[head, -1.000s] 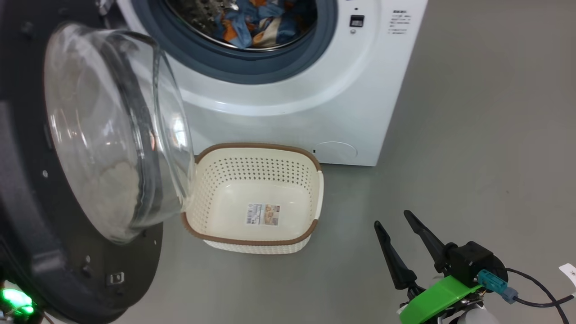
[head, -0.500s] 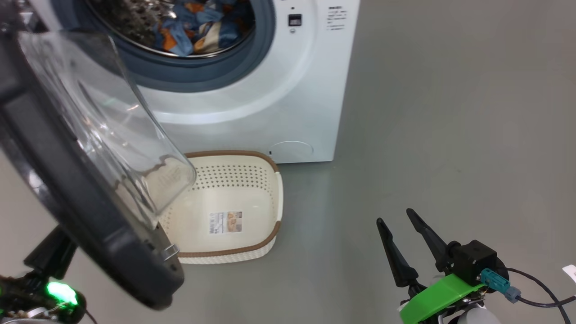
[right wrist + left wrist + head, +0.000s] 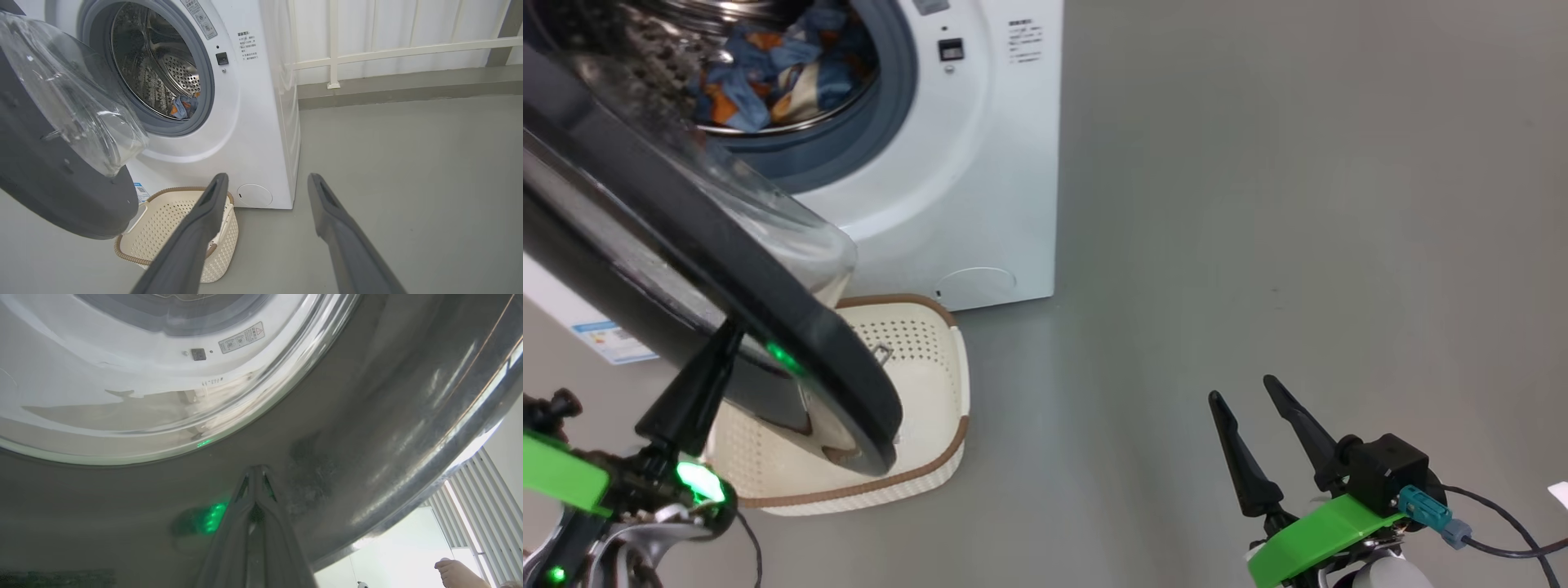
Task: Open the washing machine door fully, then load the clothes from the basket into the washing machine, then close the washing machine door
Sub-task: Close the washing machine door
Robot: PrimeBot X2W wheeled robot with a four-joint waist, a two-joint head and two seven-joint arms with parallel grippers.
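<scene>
Against the black outer face of the washing machine door (image 3: 792, 327) (image 3: 367, 416) (image 3: 49, 192), the left gripper (image 3: 719, 355) (image 3: 255, 473) had its tips set, jaws clenched tight together and grasping nothing. A green glow from its wrist lamp showed on the glossy surface just beside the tips. The door stood partway open, angled out from the washing machine (image 3: 980, 163) (image 3: 253, 122), with its clear glass bowl bulging toward the round opening. In the head view the door's lower edge hung over the near left part of the basket (image 3: 939, 384) (image 3: 163, 220), which sat on the grey floor (image 3: 1258, 204) just in front of the machine. The clothes (image 3: 768, 73) (image 3: 184, 106) lay inside the steel drum as a heap of blue and orange fabric behind the grey gasket. Well off to the right, the right gripper (image 3: 1243, 388) (image 3: 267, 176) hung over bare floor, apart from the basket and the machine, its jaws released and spread wide, empty between them. Its fingers pointed toward the machine's lower front corner.
</scene>
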